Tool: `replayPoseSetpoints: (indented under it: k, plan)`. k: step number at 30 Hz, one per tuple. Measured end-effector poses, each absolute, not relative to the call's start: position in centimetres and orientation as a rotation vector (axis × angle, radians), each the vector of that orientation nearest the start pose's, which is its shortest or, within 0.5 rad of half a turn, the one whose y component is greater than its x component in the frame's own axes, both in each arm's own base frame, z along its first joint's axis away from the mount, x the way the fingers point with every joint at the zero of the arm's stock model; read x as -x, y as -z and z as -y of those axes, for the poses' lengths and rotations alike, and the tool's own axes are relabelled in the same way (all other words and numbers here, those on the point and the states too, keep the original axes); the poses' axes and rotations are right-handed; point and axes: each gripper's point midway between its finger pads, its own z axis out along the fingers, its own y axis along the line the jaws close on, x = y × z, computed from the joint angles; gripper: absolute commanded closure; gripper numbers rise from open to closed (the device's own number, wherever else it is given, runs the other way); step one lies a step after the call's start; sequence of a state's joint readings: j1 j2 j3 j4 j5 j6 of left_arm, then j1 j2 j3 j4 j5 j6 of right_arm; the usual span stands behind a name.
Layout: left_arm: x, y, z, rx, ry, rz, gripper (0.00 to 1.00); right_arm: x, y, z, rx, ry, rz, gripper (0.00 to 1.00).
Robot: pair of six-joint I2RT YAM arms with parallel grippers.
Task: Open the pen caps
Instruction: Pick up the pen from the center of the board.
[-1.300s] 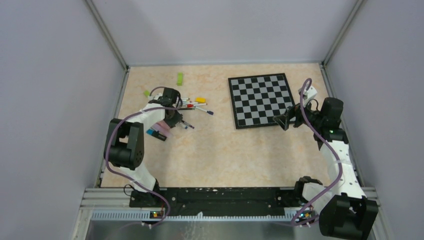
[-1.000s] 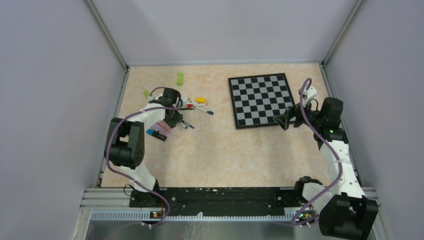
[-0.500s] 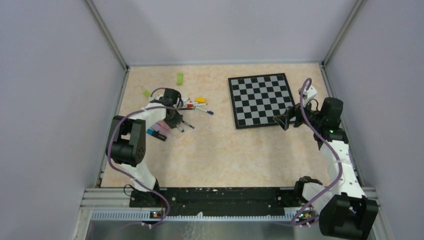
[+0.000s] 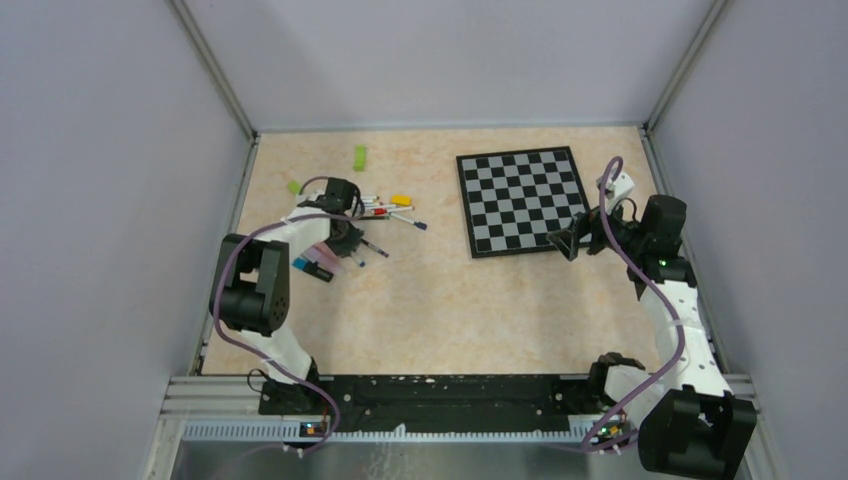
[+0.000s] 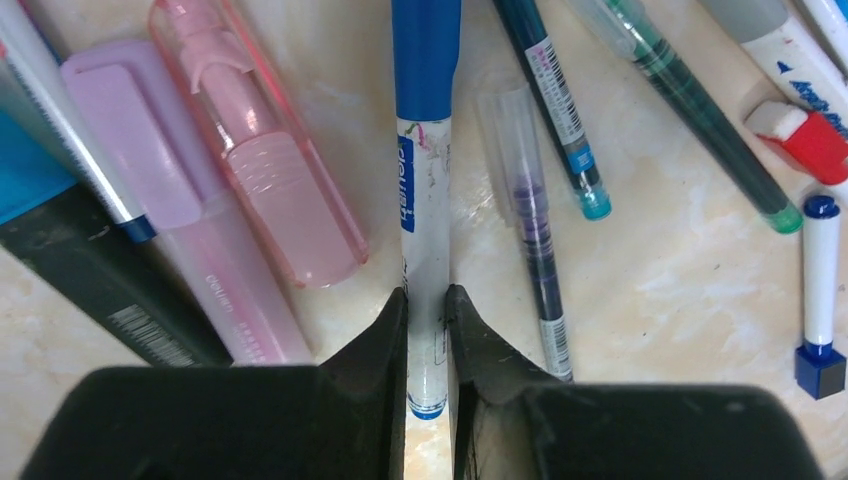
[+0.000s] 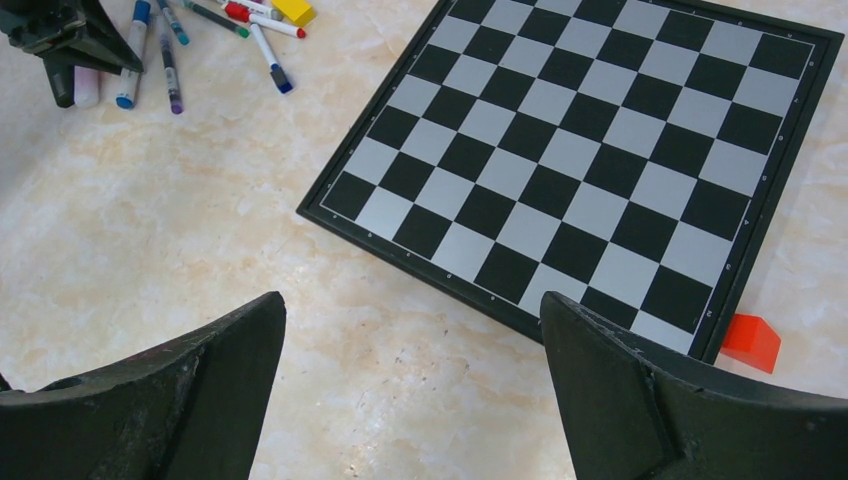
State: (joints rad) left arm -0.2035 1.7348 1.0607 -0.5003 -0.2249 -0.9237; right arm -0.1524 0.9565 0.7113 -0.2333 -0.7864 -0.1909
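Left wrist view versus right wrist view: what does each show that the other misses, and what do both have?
Only left wrist: the left fingers pressed on both sides of the blue-capped pen at its white barrel, with a pink highlighter beside it. Only right wrist: the chessboard, an orange block by one corner, and the right fingers wide apart. Both: the pen pile on the marbled table.

The left gripper (image 5: pixel 427 300) pinches the white barrel of a blue-capped pen (image 5: pixel 425 180) — both black fingers touching it — between a pink highlighter (image 5: pixel 270 170) and a thin purple pen (image 5: pixel 535 240).
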Motion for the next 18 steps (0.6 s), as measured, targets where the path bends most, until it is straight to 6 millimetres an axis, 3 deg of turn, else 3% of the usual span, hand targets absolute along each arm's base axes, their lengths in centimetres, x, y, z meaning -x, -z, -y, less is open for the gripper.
replayPoseSetpoints:
  k: [4, 11, 14, 18]
  plan:
    - [-35.3, -3.5, 6.5, 0.987, 0.031, -2.488, 0.95, -29.7, -19.8, -7.4, 0.512, -0.575, -1.876, 0.05]
    - [-34.7, -7.9, 6.8, 0.906, 0.141, -2.413, 0.98, -29.6, -19.7, -7.5, 0.511, -0.578, -1.881, 0.05]
    - [-34.0, -9.7, 7.7, 0.835, 0.256, -2.385, 1.00, -29.4, -19.6, -7.6, 0.522, -0.590, -1.883, 0.06]
    - [-32.3, -11.8, 10.5, 0.682, 0.529, -2.328, 1.00, -28.8, -19.8, -8.5, 0.564, -0.643, -1.859, 0.08]
